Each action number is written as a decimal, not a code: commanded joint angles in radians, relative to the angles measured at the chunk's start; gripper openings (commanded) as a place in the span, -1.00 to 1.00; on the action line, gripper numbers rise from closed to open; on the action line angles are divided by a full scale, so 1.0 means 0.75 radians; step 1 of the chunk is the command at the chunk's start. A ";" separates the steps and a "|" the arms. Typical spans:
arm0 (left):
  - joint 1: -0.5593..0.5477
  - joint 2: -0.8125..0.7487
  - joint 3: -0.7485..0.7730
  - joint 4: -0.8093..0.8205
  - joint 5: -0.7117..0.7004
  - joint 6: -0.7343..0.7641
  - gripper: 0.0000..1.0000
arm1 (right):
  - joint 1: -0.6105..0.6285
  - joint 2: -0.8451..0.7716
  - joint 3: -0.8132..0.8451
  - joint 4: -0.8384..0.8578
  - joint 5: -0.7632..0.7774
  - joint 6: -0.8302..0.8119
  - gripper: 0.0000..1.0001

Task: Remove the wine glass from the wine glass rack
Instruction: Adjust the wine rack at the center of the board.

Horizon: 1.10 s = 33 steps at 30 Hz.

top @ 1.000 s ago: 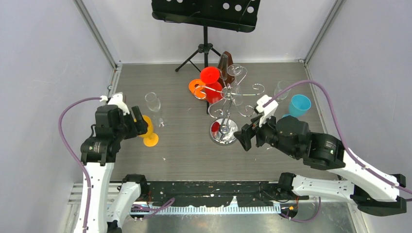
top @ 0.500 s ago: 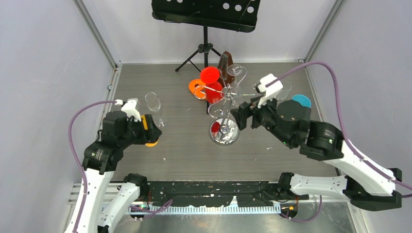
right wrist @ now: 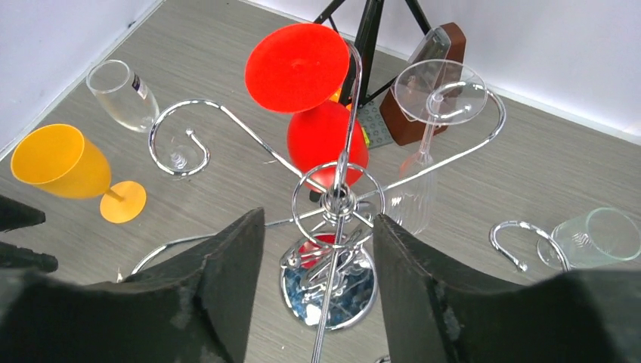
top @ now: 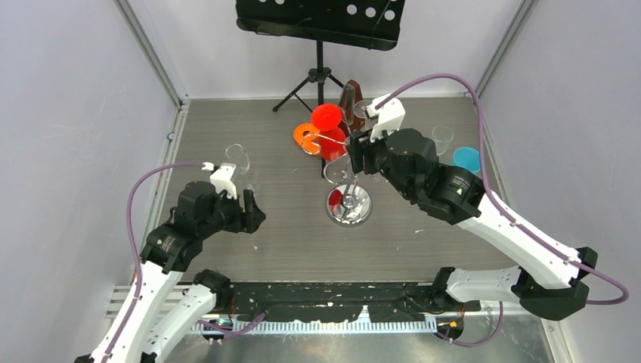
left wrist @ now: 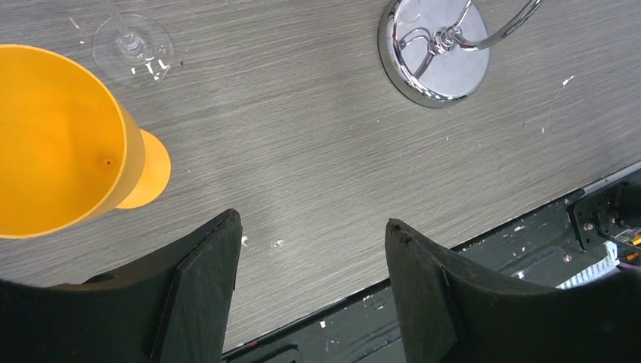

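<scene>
Hovering over the wine glass rack (right wrist: 330,293), my right fingers (right wrist: 219,302) stand partly open and, as far as I can see, have hold of nothing. The rack's centre ring, post and base show in the gap.

Two glasses hang upside down from the curled arms. The red wine glass (right wrist: 326,147) has its bowl close beside the post, and the clear wine glass (right wrist: 441,91) hangs on the arm to its right. I cannot tell which one is meant. I am lined up on the post, not on either stem.

To do this well, I judge I should shift sideways until one stem sits squarely between my fingers, just under the foot. I would then close softly, since thin glass will not forgive a hard squeeze. The foot rests on wire, so it should be raised a touch and drawn out through the open end of the scroll, level and without twisting. Dragging it could tip the rack or knock the neighbouring glass.

My left fingers (left wrist: 196,302) are wide open and empty, well above the surface (left wrist: 302,151) beside the yellow glass (left wrist: 53,144). From there they could steady the chrome base.
</scene>
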 commanded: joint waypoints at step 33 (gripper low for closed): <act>-0.004 -0.027 -0.037 0.107 -0.066 0.069 0.37 | -0.048 0.133 -0.122 0.447 0.182 -0.115 -0.38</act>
